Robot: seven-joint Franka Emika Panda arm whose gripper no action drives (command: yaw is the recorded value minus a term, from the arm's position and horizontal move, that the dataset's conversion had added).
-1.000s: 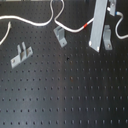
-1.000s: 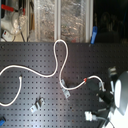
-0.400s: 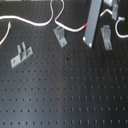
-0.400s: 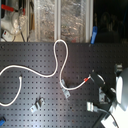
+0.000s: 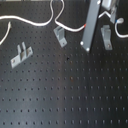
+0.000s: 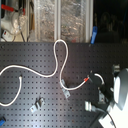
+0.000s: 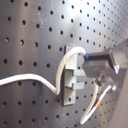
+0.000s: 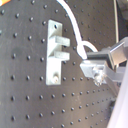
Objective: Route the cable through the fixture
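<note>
The arm enters the first exterior view from twelve o'clock, its bracket (image 5: 88,44) reaching down as a long grey bar, slightly tilted, with the gripper's tip just above the desk (image 5: 65,95). In both wrist views the fingers (image 7: 102,61) sit close together, pinched on the cable (image 7: 30,80).
</note>
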